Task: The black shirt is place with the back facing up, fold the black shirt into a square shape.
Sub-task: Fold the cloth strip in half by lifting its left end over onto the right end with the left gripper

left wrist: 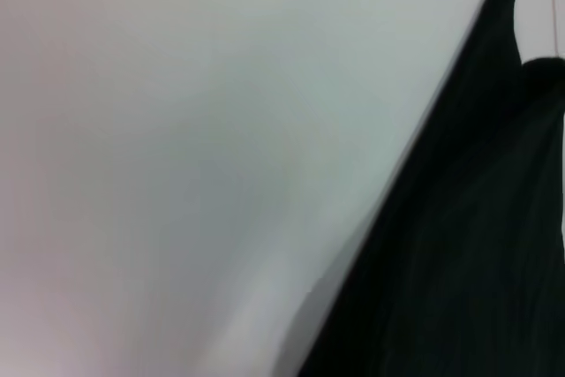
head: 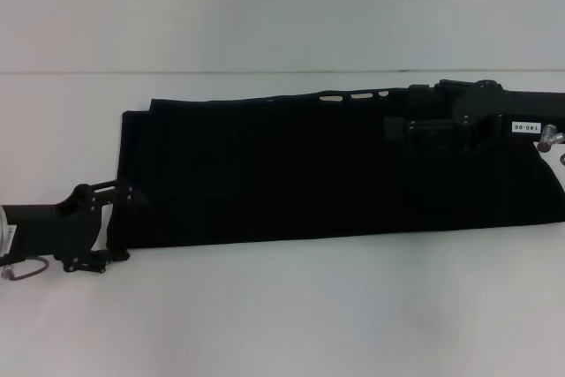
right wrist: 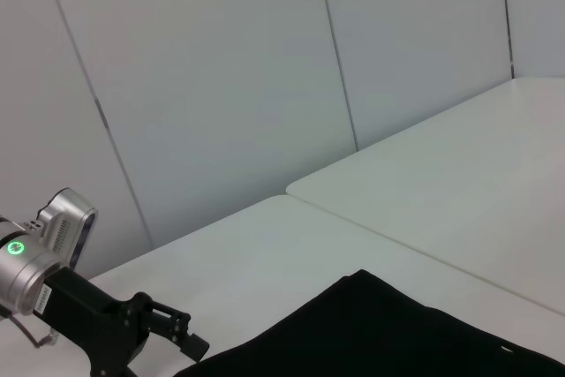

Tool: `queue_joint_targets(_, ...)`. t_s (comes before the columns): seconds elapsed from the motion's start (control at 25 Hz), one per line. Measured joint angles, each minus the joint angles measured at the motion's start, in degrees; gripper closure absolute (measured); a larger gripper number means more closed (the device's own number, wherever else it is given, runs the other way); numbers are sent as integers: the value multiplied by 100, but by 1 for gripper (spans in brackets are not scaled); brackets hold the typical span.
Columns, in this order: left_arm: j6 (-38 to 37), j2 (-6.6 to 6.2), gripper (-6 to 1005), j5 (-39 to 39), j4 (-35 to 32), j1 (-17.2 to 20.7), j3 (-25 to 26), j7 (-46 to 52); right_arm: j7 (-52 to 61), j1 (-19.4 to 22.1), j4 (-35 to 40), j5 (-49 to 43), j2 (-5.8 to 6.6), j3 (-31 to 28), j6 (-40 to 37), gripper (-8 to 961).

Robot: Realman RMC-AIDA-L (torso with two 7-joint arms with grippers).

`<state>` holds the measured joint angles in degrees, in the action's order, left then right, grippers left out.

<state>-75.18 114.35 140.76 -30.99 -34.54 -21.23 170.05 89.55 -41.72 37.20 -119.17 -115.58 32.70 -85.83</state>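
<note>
I am looking at the black shirt [head: 309, 174] lying as a long, narrow band across the white tabletop [head: 282, 306], running between my two hands. My left hand [head: 128, 222] is sitting at the shirt's near-left corner, its fingers [head: 124, 196] spread fairly wide, one at the left edge of the cloth and the other just off the front edge; I am not seeing fabric pinched between them. My right hand [head: 393, 130] is hovering over the far edge of the shirt toward the right end, black against black; it is spread wide open, and it is not gripping cloth.

Just to the left of the right hand, the far edge is showing a few small pale gaps where the fabric is rippling. The front edge is running fairly straight from my left hand toward the right side of the head view. In the left wrist view the cloth's edge [left wrist: 459, 218] is cutting diagonally across bare tabletop [left wrist: 177, 174], with wide free surface beside it. The right wrist view is showing the left hand [right wrist: 181, 333] at the shirt's corner [right wrist: 371, 333], with open tabletop [right wrist: 441, 192] and a pale panelled wall [right wrist: 221, 77] beyond it.
</note>
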Motion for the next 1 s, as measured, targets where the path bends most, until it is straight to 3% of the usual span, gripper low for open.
queue_joint_targets(1.0,192,-46,99,-7,2,-144,-64,-437,19,18,-3,68,16,0,-1,38)
